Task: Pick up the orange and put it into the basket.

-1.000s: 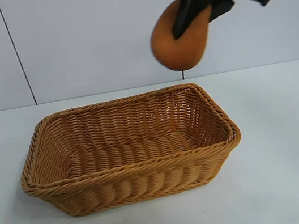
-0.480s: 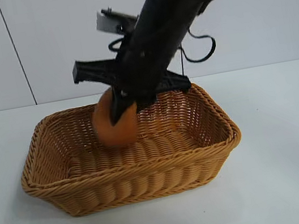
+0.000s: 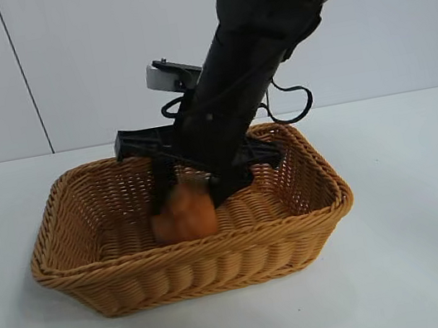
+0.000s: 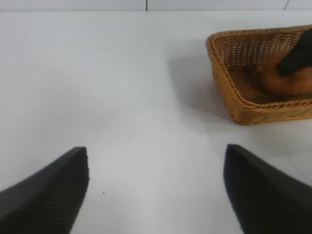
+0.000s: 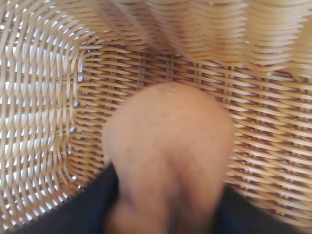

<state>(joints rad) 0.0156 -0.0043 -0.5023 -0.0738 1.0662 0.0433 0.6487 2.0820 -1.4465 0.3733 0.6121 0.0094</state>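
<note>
Now the wide white bench [image 3: 407, 183] lies bare all round the basket [image 3: 194, 269], with lots of free room on every side. The basket sits near the middle of the bench, and its braided rim stands higher than its floor. Inside it is the orange [image 3: 183, 215], low down by the near wall and looking blurry. The right gripper [image 3: 189, 187] reaches steeply down into the basket from above, with one dark finger on each side of the orange. Whether its jaws are still clamped on the fruit or have just let go, I cannot tell. The right wrist view shows the orange [image 5: 168, 156] up close, filling the middle, with the woven floor and walls [image 5: 44, 97] right behind it. The left wrist view shows what the others do not: the left gripper [image 4: 156, 190], its jaws wide apart and holding nothing, over bare bench well away from the basket [image 4: 229, 92]. In that view the orange [image 4: 287, 80] sits low inside the rim.
</note>
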